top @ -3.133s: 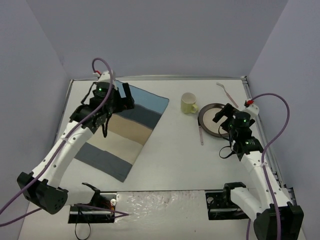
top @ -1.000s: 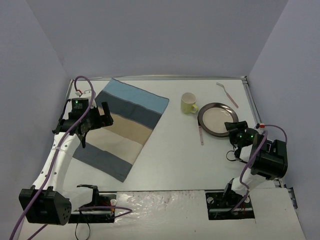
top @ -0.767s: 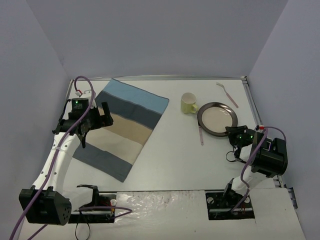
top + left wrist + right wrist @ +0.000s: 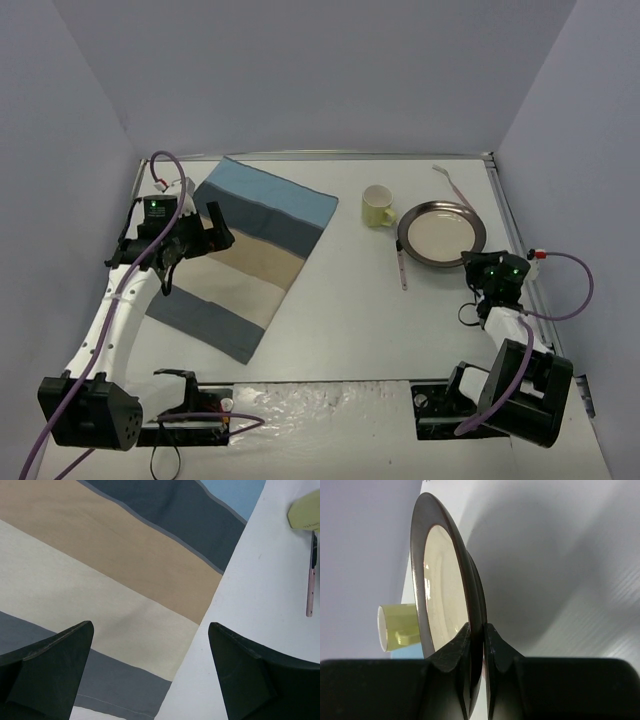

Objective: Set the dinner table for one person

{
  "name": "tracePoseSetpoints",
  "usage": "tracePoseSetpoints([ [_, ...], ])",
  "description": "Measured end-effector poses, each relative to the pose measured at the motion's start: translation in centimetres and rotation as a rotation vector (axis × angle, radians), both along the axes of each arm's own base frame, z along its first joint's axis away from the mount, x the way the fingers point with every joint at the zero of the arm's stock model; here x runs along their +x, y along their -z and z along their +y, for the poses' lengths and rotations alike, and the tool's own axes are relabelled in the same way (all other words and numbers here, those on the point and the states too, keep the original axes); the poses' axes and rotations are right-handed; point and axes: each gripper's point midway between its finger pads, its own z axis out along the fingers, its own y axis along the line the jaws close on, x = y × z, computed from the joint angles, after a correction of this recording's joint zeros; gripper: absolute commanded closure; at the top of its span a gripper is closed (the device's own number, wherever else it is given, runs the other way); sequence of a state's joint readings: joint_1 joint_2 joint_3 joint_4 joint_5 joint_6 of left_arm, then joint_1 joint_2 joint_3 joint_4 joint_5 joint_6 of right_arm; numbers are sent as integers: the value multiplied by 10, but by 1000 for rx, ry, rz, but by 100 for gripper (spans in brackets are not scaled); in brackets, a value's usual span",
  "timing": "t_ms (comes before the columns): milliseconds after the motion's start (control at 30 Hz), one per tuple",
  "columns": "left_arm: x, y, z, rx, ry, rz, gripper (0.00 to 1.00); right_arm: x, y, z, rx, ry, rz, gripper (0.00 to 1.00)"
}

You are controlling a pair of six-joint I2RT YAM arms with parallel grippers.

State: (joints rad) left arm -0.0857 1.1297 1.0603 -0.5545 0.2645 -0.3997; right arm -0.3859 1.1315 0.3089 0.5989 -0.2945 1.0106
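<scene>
The white dinner table (image 4: 350, 310) holds a blue-and-beige striped placemat (image 4: 245, 250) at the left. My left gripper (image 4: 205, 235) is open and empty, hovering over the mat (image 4: 100, 580). My right gripper (image 4: 478, 263) is shut on the near rim of a dark-rimmed cream plate (image 4: 442, 233) at the right; in the right wrist view the fingers (image 4: 455, 652) pinch the plate's rim (image 4: 470, 595). A yellow mug (image 4: 377, 206) stands left of the plate. A pink-handled utensil (image 4: 401, 266) lies by the plate's left edge.
A second pink utensil (image 4: 452, 183) lies near the far right corner. Metal edge rails (image 4: 510, 215) border the table, with grey walls on three sides. The mug (image 4: 305, 512) and a pink utensil (image 4: 311, 587) show at the right edge of the left wrist view.
</scene>
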Motion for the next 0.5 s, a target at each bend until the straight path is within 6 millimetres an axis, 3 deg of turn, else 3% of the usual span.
tracePoseSetpoints([
  [233,0,-8,-10,-24,16,-10,3,12,-18,-2,44,14,-22,100],
  [500,5,-22,-12,-33,14,-40,3,44,-78,-4,44,-23,-159,100],
])
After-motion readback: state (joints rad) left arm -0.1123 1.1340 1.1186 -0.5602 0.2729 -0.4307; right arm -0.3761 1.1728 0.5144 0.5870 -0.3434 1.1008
